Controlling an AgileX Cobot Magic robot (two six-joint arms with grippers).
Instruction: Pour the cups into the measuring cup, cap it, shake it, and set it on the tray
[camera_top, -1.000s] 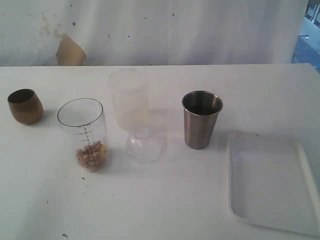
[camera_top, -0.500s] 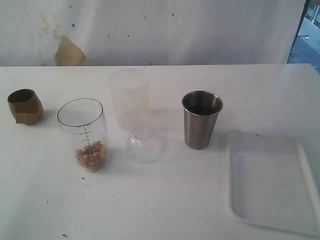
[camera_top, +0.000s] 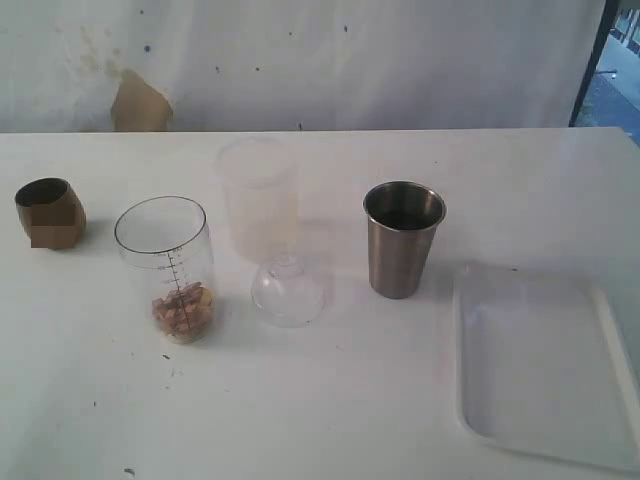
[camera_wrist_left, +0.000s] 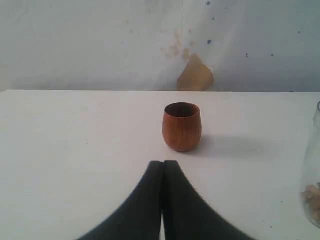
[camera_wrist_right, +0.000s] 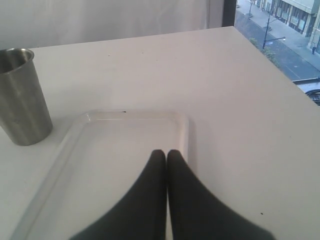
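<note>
The brown wooden cup (camera_top: 50, 212) stands at the table's left; the left wrist view shows it (camera_wrist_left: 182, 126) upright just beyond my left gripper (camera_wrist_left: 163, 163), which is shut and empty. The clear measuring cup (camera_top: 167, 266) with black marks stands uncapped, holding nuts at its bottom; only its edge (camera_wrist_left: 314, 185) enters the left wrist view. The steel tumbler (camera_top: 403, 238) stands right of centre, also seen as the tumbler (camera_wrist_right: 22, 96). My right gripper (camera_wrist_right: 166, 152) is shut and empty over the white tray (camera_wrist_right: 75, 137), which lies at the right (camera_top: 545, 365). Neither gripper appears in the exterior view.
A frosted translucent plastic cup (camera_top: 259, 196) stands behind a clear domed lid (camera_top: 288, 290) between the measuring cup and the tumbler. The table's right edge (camera_wrist_right: 280, 72) drops off beyond the tray. A brown patch (camera_top: 139, 102) marks the back wall.
</note>
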